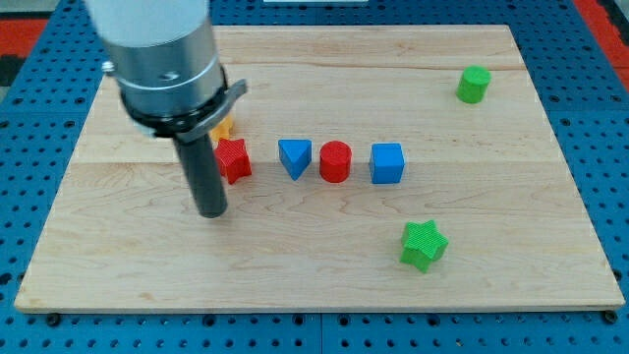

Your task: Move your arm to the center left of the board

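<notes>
Standing upright, long axis vertical, my tip [210, 212] touches the counter [118, 265] just below-left of the red star [233, 159]. No claw shows, so its state cannot be told.

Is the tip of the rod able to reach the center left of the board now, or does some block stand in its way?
Probably yes. My tip sits just left of the red star, and no block lies between it and the board's center left.

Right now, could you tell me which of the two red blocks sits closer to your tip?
The red star, at the left end of the row, is just right of my tip. The red cylinder lies farther right, past the blue triangle.
</notes>
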You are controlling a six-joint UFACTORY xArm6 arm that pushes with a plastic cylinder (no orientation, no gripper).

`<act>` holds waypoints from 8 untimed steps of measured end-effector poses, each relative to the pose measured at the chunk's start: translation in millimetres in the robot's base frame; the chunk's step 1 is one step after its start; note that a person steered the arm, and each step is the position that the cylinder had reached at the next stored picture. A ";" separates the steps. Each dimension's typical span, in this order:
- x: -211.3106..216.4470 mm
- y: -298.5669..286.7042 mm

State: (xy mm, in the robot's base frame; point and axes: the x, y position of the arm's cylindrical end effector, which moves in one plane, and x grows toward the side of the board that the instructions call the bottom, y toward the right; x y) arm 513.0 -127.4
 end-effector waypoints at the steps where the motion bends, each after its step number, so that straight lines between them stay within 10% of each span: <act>1: -27.5 -37.7; 8: -109.6 -109.6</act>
State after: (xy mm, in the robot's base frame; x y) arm 403.4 -236.9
